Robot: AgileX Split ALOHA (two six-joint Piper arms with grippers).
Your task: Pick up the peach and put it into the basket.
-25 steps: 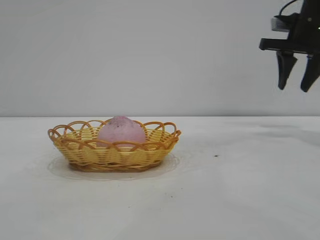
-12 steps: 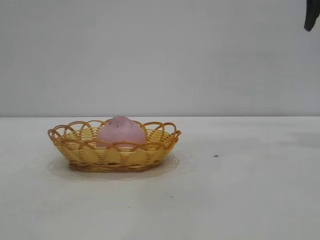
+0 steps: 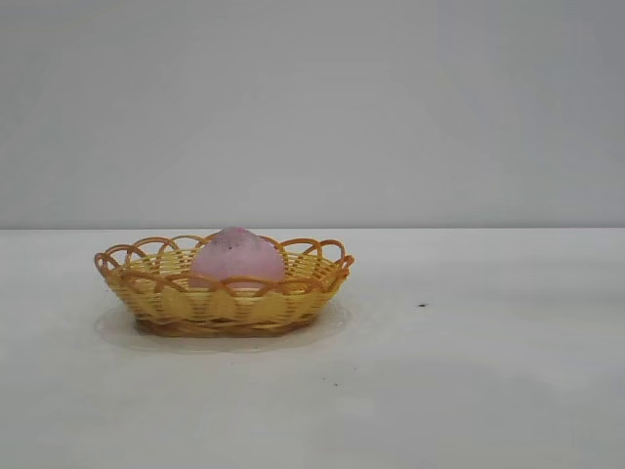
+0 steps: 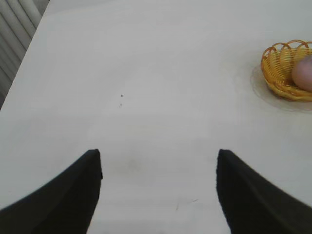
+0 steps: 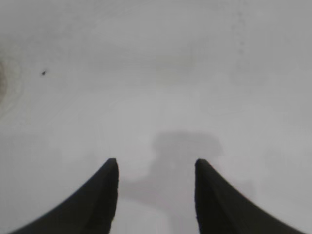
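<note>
The dull pink peach [image 3: 236, 256] sits inside the yellow-tan wicker basket [image 3: 223, 303] on the white table, left of centre in the exterior view. Both also show far off in the left wrist view, the basket [image 4: 278, 68] with the peach [image 4: 304, 73] in it. My left gripper [image 4: 159, 158] is open and empty, high over bare table away from the basket. My right gripper [image 5: 156, 165] is open and empty over bare table. Neither gripper shows in the exterior view.
A small dark speck [image 3: 422, 305] lies on the table right of the basket. The table's edge and a ribbed wall [image 4: 17, 39] show in the left wrist view.
The right gripper has risen up and out of the exterior view at the top right. The peach and basket have not moved.
</note>
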